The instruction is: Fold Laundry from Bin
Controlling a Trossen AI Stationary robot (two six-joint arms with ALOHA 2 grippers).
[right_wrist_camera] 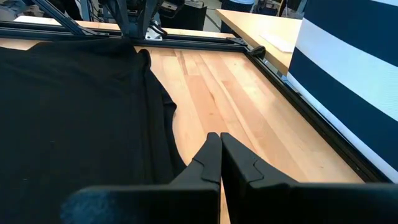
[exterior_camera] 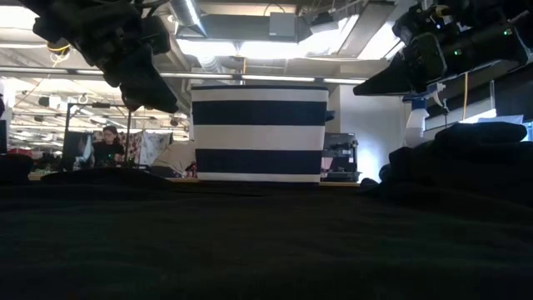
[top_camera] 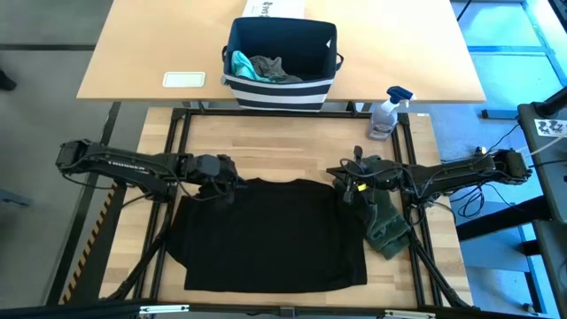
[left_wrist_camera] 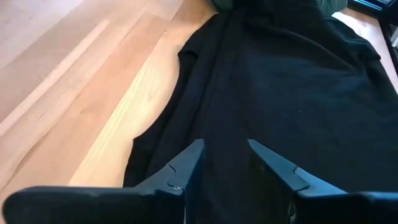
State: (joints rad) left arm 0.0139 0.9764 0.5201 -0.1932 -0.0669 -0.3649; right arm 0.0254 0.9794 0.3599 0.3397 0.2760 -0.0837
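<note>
white box (top_camera: pixel 282 8) cut off at top edge, teal piece (top_camera: pixel 239 64) half buried in bin (top_camera: pixel 282 90), low-view foreground black and featureless

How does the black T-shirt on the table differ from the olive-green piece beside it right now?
The black T-shirt is spread flat and wide; the olive-green piece is bunched in a small heap. The shirt lies mid-table between both arms; the green piece sits at its right edge. Both rest on the table, ungripped.

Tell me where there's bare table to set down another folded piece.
Bare wood runs between the black T-shirt and the table's far frame, below the bin. Left of the shirt the frame leaves no room. The right side is crowded by the olive-green piece.
</note>
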